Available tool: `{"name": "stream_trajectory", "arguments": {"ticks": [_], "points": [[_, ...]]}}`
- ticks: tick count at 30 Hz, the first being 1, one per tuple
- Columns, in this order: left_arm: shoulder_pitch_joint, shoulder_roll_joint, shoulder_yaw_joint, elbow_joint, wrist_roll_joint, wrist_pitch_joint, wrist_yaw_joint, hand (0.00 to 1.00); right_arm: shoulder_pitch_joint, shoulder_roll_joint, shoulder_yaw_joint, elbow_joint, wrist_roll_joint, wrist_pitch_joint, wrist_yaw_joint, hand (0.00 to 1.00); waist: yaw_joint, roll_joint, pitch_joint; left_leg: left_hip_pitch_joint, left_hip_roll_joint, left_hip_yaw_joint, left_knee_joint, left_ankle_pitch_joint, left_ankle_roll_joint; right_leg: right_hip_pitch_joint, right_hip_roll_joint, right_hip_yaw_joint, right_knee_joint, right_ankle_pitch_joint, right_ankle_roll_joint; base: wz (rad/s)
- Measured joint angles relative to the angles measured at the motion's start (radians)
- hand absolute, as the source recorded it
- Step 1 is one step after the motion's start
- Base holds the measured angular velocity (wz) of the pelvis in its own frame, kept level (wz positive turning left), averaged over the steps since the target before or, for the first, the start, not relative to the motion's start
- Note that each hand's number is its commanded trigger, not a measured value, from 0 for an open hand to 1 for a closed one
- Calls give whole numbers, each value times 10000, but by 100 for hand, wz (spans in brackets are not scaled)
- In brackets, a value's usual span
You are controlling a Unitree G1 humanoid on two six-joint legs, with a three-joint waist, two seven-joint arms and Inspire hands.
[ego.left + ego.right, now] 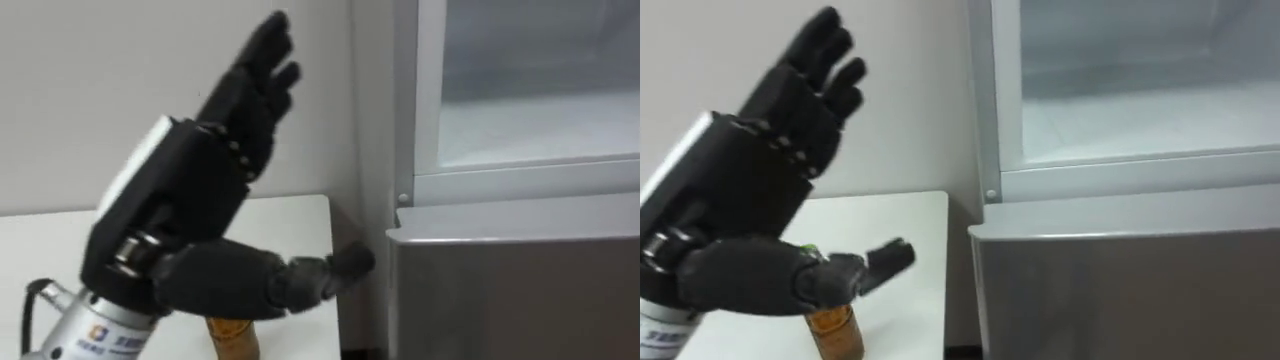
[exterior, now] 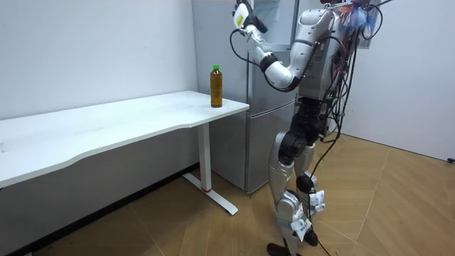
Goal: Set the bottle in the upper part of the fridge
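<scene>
Left hand (image 1: 205, 175) is raised before fridge (image 1: 520, 280), fingers straight, nothing gripped | bottle (image 2: 216, 86) is stood upright on table (image 2: 128, 121) corner

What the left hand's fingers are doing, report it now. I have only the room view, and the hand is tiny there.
Observer: In the eye views the left hand is open, fingers straight and raised, thumb stretched toward the fridge. It holds nothing.
Operator: Give me the bottle as the head sees it.
Observer: The thumb covers the top of the bottle; its amber lower part shows beneath, standing on the white table.
Operator: Now the fridge front.
Observer: Above the grey lower door, a white frame borders a pale recess; it looks like the upper compartment open, though I cannot be sure.
</scene>
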Motion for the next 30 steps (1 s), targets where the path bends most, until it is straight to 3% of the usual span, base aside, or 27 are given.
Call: {"name": "stream_trajectory", "arguments": {"ticks": [6,10,14,16,20,25,30], "points": [[816,-86,1449,-40,726,-369,795,0,312,131,-368,-47,-87,-241,6,0,312,-56,-3,16,-2,-89,19,-1,0,10,-10,-148,3,-1,-1,6],[1185,-89,1917,-41,859,-659,1346,0,423,156,-411,-43,-71,-398,14,0,407,-32,-9,13,-35,-168,65,-2,3,45,-41,-188,-2,-25,8,3],[1905,-473,2339,106,834,-1002,1790,0,688,189,-881,-49,-36,-459,3,0,505,99,9,172,-109,-271,73,-3,6,253,-92,-193,4,-68,59,2],[2393,-498,2583,314,839,-1007,1991,0,762,199,-1160,-59,-44,-455,11,0,528,164,-43,234,-137,-285,73,-2,8,265,-115,-180,30,-118,76,4],[2953,-614,3119,780,812,-995,2670,0,868,222,-1345,-167,-44,-397,112,0,630,140,-31,220,-147,-397,66,4,18,259,-114,-230,17,-154,72,6],[3760,-805,3073,2352,389,-1000,3270,0,1259,245,-1497,-809,-32,-148,106,0,789,144,-36,170,-184,-524,70,18,40,236,-144,-347,27,-165,88,6],[4465,-853,2517,5269,170,-872,3860,0,1240,314,-1498,-810,-24,-114,-12,0,804,36,-26,160,-189,-559,74,17,40,291,-140,-437,36,-163,85,3]]}}
